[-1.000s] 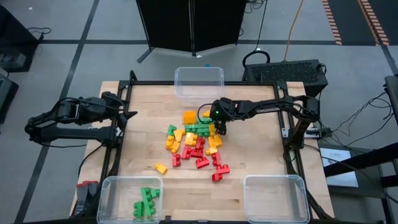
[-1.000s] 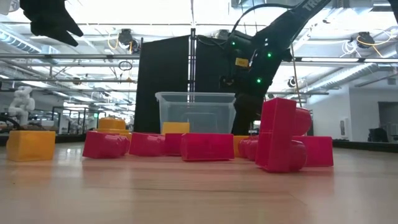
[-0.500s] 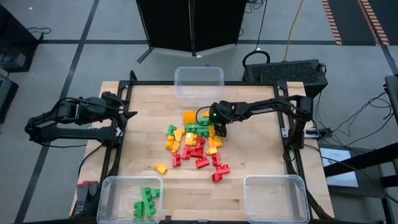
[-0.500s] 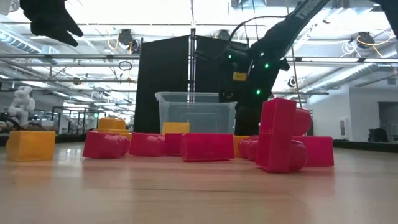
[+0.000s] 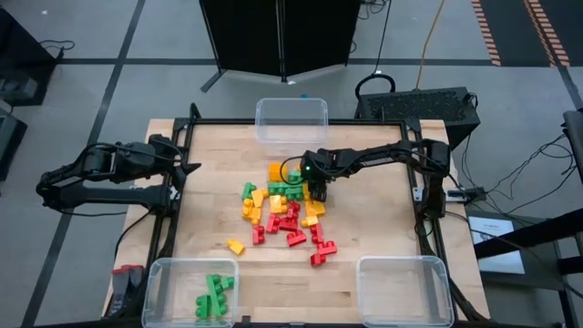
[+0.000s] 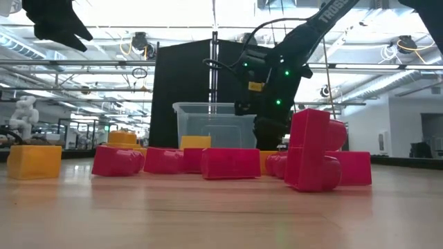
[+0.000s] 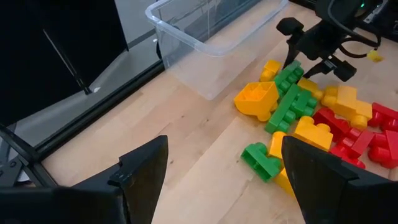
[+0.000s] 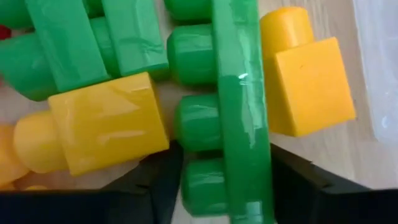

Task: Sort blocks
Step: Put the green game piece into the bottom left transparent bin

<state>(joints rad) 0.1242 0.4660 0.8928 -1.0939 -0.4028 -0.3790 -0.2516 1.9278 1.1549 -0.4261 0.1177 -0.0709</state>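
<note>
From above, the blocks [image 5: 284, 211] lie in a loose heap of green, red and yellow-orange near the middle of the wooden table [image 5: 383, 228], with a few green ones already in the near-left bin [image 5: 189, 292]. The right gripper [image 5: 320, 191] hangs low over the far edge of the heap, at a long green block [image 5: 290, 189]. The left gripper [image 5: 189, 167] waits at the table's left edge, well apart from the heap.

At table height, red blocks [image 6: 228, 163] fill the foreground, a yellow one [image 6: 34, 161] stands off to the left, and the right arm comes down in front of the far clear bin [image 6: 216, 124].

The left wrist view shows its own fingers [image 7: 144, 168] spread wide with nothing between them (the heap lies farther off).

In the right wrist view the long green block [image 8: 239, 118] runs between the two dark fingers [image 8: 155, 186], which sit on either side of it; they seem to be closing around it, though actual contact is hard to make out.
</note>
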